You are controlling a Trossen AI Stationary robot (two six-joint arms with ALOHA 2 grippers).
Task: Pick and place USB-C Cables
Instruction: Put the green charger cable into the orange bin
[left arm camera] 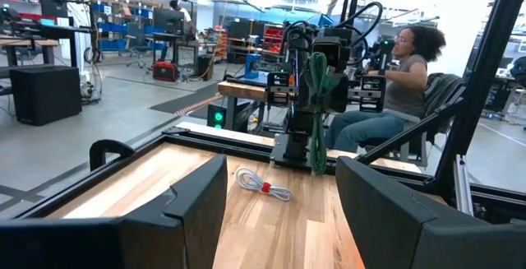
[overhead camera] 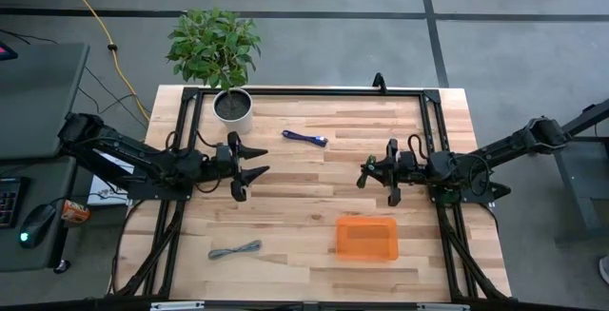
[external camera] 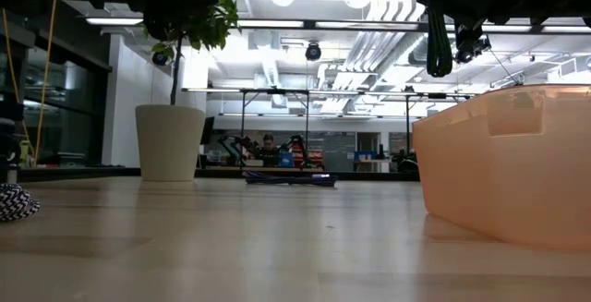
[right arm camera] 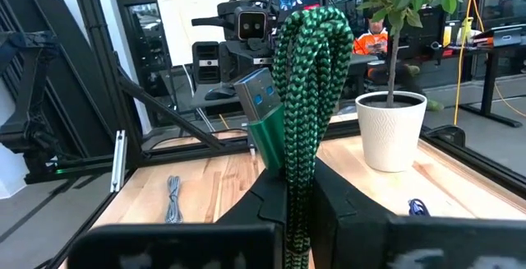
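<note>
My right gripper (overhead camera: pixel 373 173) is shut on a green braided USB-C cable bundle (right arm camera: pixel 308 88), held above the middle right of the table. The bundle also shows in the low view (external camera: pixel 439 39) and the left wrist view (left arm camera: pixel 316 84). My left gripper (overhead camera: pixel 252 164) is open and empty at the table's middle left, facing the right gripper. A dark blue cable bundle (overhead camera: pixel 304 138) lies flat on the far middle of the table. A grey bundle (overhead camera: pixel 235 250) lies flat near the front left. The orange tray (overhead camera: pixel 366 238) stands at the front right. My right gripper pinches the green bundle between its two fingers (right arm camera: pixel 345 211), on the upper part of the coil (right arm camera: pixel 297 183). Several strands lie together in the hold. The fingers point about level toward the table's left. The bundle is lifted clear of the table, its silver-and-green plug (right arm camera: pixel 263 104) sticking out beside the coil.
A white pot with a green plant (overhead camera: pixel 232 106) stands at the far left corner. A pale cable with a red tie (left arm camera: pixel 263 185) lies on the wood between the two grippers. A black frame (overhead camera: pixel 314 92) runs around the table. A person (left arm camera: pixel 407 80) sits beyond the right edge.
</note>
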